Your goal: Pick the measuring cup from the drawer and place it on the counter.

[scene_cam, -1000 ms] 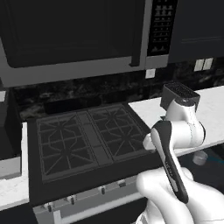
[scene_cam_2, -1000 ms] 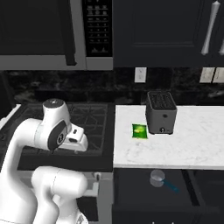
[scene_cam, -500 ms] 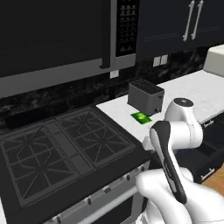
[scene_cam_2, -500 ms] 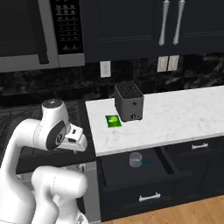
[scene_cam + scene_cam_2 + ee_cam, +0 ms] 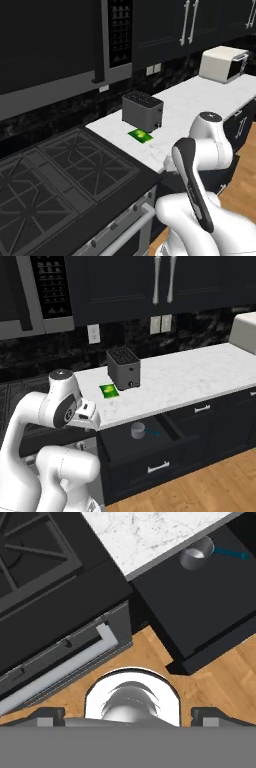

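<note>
- Gripper (image 5: 128,714) state is read from the hand view alone, where two dark finger tips are seen well apart at the bottom edge with nothing between them; it is judged released and empty, held high above the wooden floor (image 5: 150,657) and well apart from the drawer (image 5: 200,607).
- Measuring cup (image 5: 138,429) is seen lying inside the open drawer (image 5: 150,448), near its back and just under the counter's front edge; it is a small clear cup with a teal handle (image 5: 230,553) pointing away from the stove (image 5: 45,572); in the hand view the measuring cup (image 5: 196,553) is found at the upper right, just beside the counter edge.
- Drawer is already pulled out, so no opening step is judged to be left; nothing else is seen in it.
- Counter (image 5: 190,381) carries a toaster (image 5: 123,368) and a green packet (image 5: 108,391) just beside the toaster; bare marble is seen on the far side of the toaster from the stove, above the drawer, and could be used for the placing.
- Progress is judged early: no grasp is made and the cup is untouched; reaching down to the cup, closing on it, lifting it clear of the counter edge and setting it on the marble are all left.
</note>
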Robot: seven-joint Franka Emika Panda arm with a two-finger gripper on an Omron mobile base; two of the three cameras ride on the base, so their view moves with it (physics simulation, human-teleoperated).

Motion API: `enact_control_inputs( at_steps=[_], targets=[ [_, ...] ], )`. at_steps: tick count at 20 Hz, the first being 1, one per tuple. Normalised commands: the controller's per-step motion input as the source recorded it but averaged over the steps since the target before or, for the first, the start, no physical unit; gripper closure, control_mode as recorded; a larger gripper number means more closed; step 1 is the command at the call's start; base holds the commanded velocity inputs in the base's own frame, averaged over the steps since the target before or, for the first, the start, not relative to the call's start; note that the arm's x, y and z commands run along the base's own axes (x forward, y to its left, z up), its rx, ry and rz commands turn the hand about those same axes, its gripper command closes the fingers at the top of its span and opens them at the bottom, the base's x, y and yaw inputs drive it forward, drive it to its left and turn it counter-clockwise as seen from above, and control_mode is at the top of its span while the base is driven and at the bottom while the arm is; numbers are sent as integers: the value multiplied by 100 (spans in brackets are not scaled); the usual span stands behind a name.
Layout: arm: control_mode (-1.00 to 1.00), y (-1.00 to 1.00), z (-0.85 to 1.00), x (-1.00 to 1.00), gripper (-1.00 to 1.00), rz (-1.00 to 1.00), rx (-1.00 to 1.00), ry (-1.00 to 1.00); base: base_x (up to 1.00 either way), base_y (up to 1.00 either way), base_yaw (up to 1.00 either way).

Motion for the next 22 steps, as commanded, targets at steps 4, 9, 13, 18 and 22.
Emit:
enact_control_inputs(
  at_steps=[4, 9, 13, 18, 22],
  targets=[
    [100, 0, 0, 0, -100, 0, 0, 0, 47, 0, -22],
    [-100, 0, -1, 26, -100, -3, 0, 0, 39, 0, -8],
    [-100, -29, -12, 60, -100, -3, 0, 1, 0, 0, 0],
    [-100, -84, -25, 63, -100, 0, 3, 1, 0, 0, 0],
    [-100, -89, -29, 52, -100, 1, 6, 2, 0, 0, 0]
  ],
)
